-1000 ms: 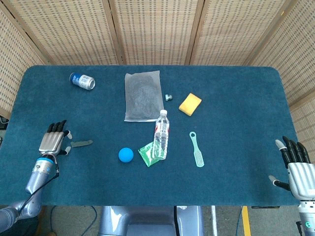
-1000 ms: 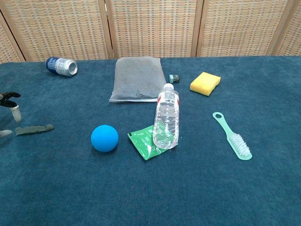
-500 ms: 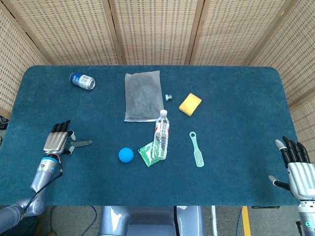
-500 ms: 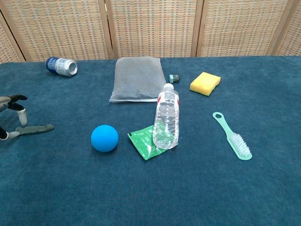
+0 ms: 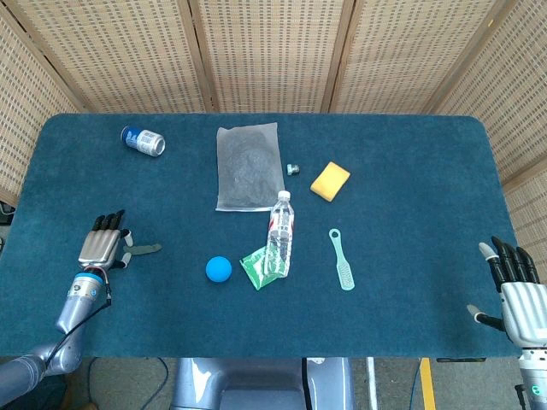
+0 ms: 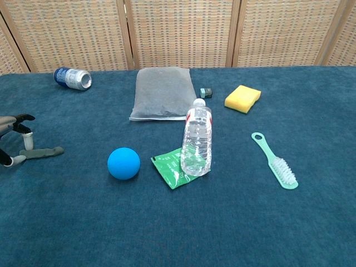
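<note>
My left hand (image 5: 102, 248) hovers low over the blue cloth at the near left, fingers stretched forward and apart. Its fingertips (image 6: 26, 140) come down right at the left end of a small grey-green strip (image 5: 144, 249) that lies flat on the cloth (image 6: 43, 152); I cannot tell whether they touch it. My right hand (image 5: 514, 290) stays at the table's near right corner, spread and holding nothing; the chest view does not show it.
A blue ball (image 6: 123, 163), a green packet (image 6: 168, 168) and a water bottle (image 6: 197, 139) lying partly on it sit mid-table. Further back are a blue can (image 5: 143, 141), a grey pouch (image 5: 249, 166), a small cap (image 5: 292, 169) and a yellow sponge (image 5: 330, 181). A green brush (image 5: 342, 260) lies right of the bottle.
My left hand has shifted a little to the right and lowered its fingertips to the strip's left end. The strip and the right hand have not moved.
</note>
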Tool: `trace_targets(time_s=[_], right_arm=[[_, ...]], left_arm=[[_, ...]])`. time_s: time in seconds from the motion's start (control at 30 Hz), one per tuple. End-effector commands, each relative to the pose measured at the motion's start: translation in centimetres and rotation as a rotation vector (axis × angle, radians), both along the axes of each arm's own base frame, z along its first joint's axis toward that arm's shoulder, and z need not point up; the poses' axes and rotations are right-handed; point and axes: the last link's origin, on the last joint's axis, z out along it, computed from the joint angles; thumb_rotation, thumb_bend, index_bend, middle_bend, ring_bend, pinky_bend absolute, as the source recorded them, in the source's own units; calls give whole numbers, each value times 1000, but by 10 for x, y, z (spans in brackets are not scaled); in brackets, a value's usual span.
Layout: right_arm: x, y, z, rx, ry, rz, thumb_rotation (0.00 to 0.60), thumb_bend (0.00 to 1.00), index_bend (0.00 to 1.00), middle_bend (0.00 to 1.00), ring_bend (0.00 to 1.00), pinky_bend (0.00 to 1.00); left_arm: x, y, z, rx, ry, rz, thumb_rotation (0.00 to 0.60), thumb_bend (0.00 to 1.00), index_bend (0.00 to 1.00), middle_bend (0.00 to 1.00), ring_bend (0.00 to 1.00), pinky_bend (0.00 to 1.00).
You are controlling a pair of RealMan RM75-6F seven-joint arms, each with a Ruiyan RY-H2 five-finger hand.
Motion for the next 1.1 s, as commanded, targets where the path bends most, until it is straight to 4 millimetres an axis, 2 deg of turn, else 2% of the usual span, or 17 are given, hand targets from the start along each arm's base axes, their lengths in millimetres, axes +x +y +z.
trace_targets(time_s=[0.03, 0.23, 0.37, 0.63, 0.97, 1.1], right_arm=[[0, 0, 0, 0, -1, 1, 600, 0, 0, 0, 0, 0], [0, 1, 0, 1, -5, 2, 600, 0, 0, 0, 0, 0], [0, 1, 1, 1, -6, 2, 600, 0, 0, 0, 0, 0], [0, 0, 1, 1, -7, 3, 600, 0, 0, 0, 0, 0], [2, 0, -5, 23, 4, 5, 600, 0, 0, 0, 0, 0], [3, -1, -10, 42, 11, 7, 600, 0, 0, 0, 0, 0]], left_arm=[[0, 0, -1, -2, 1, 1, 600, 397, 507, 0, 0, 0], [3, 0, -4, -8, 0, -2, 600, 443, 574, 0, 0, 0], [4, 0, -5, -14, 8, -3, 600, 527, 618, 0, 0, 0], [8, 1, -3, -4, -11, -7, 600, 573, 679, 0, 0, 0], [19, 1, 21, 11, -198, -20, 600, 709, 703, 0, 0, 0], [29, 5, 30, -6, -290, -24, 600, 732, 713, 0, 0, 0]])
